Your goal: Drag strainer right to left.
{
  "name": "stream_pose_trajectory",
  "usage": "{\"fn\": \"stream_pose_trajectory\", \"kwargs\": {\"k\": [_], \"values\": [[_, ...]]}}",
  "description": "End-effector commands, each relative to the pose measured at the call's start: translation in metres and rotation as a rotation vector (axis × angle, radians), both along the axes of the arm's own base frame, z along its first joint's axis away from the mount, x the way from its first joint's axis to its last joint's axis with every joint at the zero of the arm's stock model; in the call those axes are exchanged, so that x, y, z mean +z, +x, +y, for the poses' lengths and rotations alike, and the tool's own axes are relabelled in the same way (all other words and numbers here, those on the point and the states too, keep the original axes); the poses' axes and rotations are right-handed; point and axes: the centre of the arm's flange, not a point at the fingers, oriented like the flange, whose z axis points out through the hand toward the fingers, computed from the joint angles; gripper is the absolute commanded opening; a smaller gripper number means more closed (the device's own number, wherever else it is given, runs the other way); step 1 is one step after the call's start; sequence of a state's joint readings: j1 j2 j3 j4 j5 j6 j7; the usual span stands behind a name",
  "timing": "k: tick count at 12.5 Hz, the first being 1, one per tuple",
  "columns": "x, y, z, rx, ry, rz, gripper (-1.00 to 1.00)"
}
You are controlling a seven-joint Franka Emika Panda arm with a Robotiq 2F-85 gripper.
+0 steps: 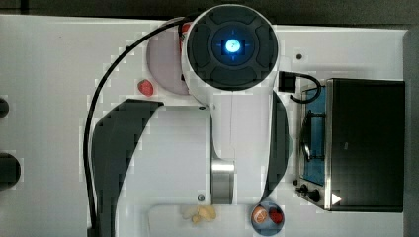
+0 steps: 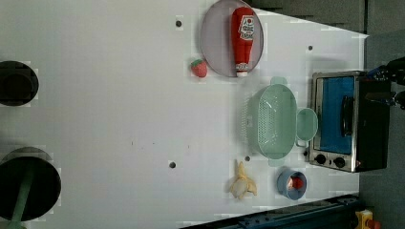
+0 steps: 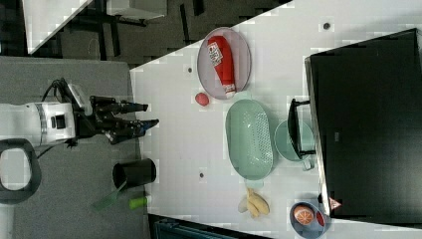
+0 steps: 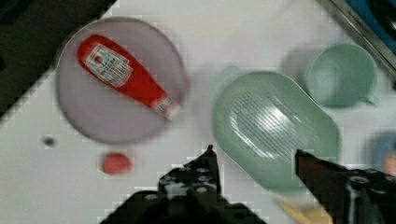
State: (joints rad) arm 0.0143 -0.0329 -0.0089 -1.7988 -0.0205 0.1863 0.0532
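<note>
My end effector [image 3: 145, 114] hangs high above the tabletop [image 3: 179, 134] with nothing between its fingers [image 4: 204, 164], which stand spread apart. In the right view my white forearm [image 3: 35, 124] lies level, fingers pointing toward the tabletop's edge.

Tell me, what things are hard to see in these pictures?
- Strainer: in the top view the robot's arm covers it.
- Ketchup bottle: its label is too small to read in the left and right views.
- Blue bowl: the wrist view's edge cuts it off.
- Mug: in the right view the oven handle crosses it.
- Claw: the wrist view cuts off its base.
</note>
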Motion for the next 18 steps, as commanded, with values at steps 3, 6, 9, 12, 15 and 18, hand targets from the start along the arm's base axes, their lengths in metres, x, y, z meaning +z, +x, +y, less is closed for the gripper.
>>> {"fn": "stream_pose_trajectory", "kwargs": {"k": [3, 6, 9, 12, 15, 18], "values": [[0.093, -0.184, -0.021, -0.163, 0.004, -0.003, 1.0], [0.061, -0.165, -0.021, -0.161, 0.001, 0.035, 1.0], [-0.004, -0.13, -0.022, -0.171, -0.001, 0.053, 1.0], [-0.082, -0.1, -0.022, -0.168, -0.002, 0.061, 1.0], [-0.157, -0.075, -0.021, -0.208, -0.004, 0.05, 1.0], [-0.225, -0.06, -0.018, -0.352, -0.01, 0.048, 1.0]]}}
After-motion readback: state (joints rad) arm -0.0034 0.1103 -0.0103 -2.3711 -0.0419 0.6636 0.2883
